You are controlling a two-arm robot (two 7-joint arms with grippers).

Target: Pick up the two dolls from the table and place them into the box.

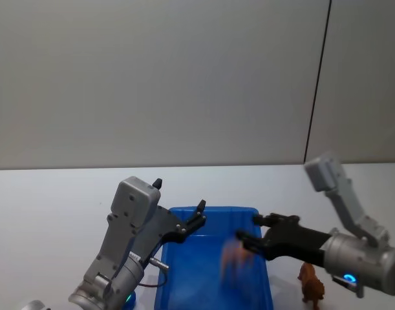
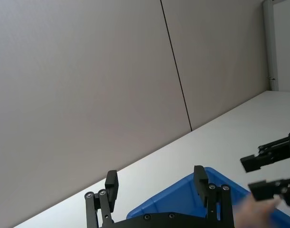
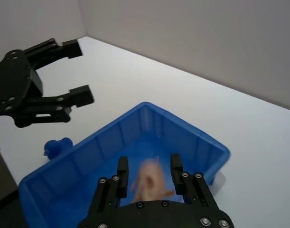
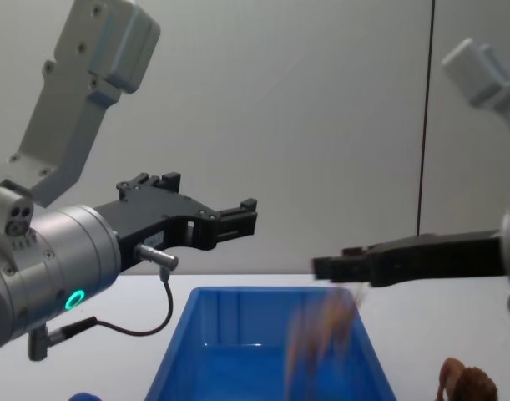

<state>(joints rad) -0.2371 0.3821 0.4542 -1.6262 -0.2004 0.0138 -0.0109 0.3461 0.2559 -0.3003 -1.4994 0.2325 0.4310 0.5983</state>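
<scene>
Over white table (image 1: 42,206), letting blurred doll (image 1: 233,261) fall from spread-open right gripper (image 1: 249,231) into box (image 1: 213,210), left gripper (image 3: 80,71) open, idle alongside.

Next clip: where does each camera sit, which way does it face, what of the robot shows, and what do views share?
Head view: up high, facing forward and down at the box; left gripper and right gripper, both open, above it.
Chest view: lower, facing level across the table; both grippers enter from the sides.
Left wrist view: facing past its own fingers to the wall.
Right wrist view: facing down into the box, blurred doll below.
Shared: the box, in all four.
</scene>
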